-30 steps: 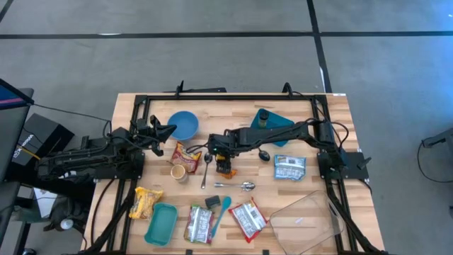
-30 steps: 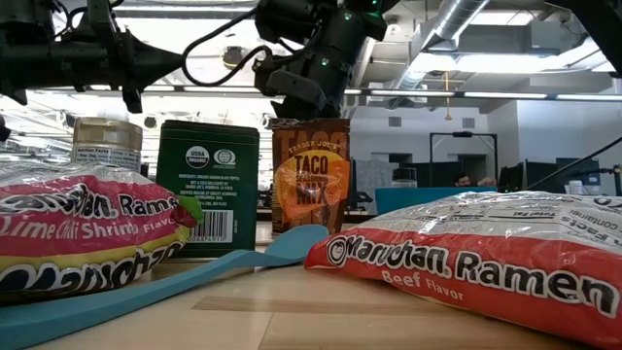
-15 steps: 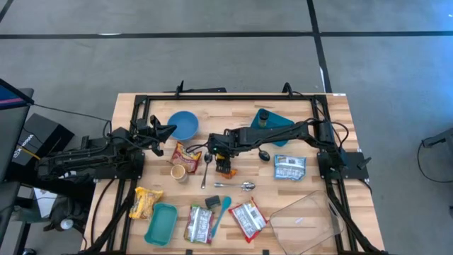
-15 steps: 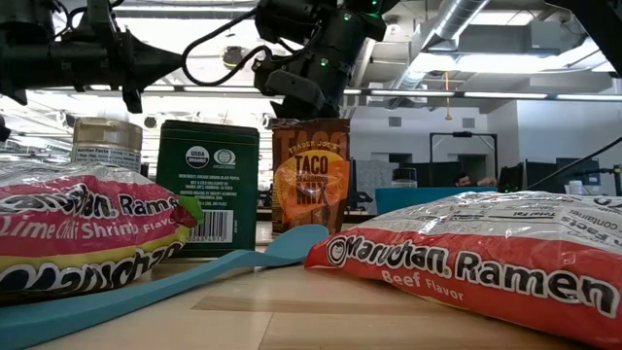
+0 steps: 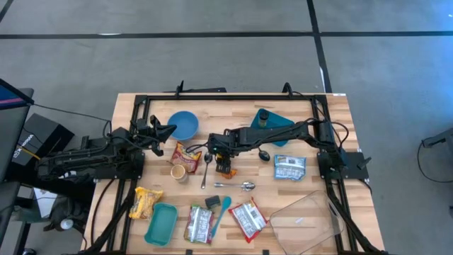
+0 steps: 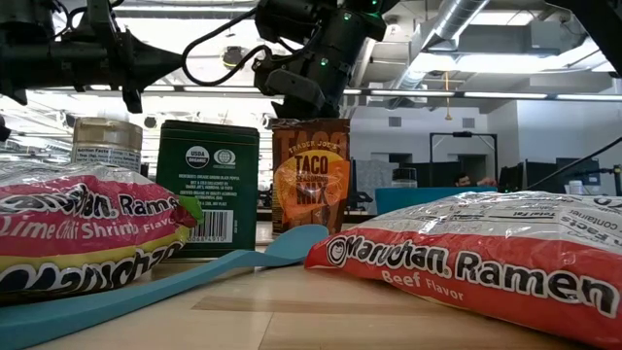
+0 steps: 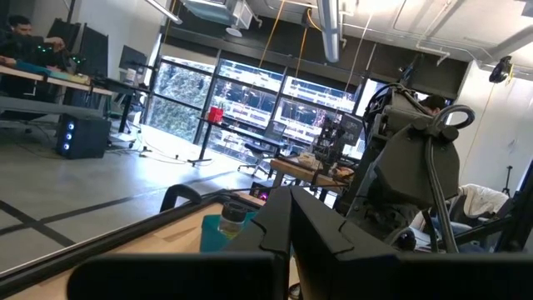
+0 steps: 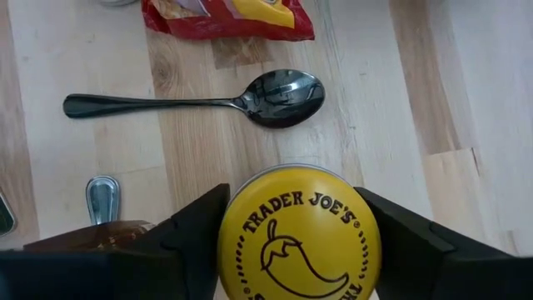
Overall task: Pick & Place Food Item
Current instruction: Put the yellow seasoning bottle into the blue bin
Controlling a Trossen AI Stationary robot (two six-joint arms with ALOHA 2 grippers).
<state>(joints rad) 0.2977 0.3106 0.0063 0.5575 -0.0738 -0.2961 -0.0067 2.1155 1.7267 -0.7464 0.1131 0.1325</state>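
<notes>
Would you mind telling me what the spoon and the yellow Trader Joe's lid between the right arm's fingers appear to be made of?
The spoon looks like polished metal: its dark bowl mirrors its surroundings. The yellow lid has a smooth, slightly glossy printed face with a thin silvery rim, so painted tin seems likely, though plastic can't be ruled out.

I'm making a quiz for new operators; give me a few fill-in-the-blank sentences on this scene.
1. The right gripper straddles a tin whose lid is ____ in colour.
2. Just beyond the tin lies a dark ____.
3. In the low view, the pouch under the arm reads "____ Seasoning Mix".
4. The right-hand ramen packet is ____ flavor.

Missing words: yellow; spoon; Taco; Beef
</notes>
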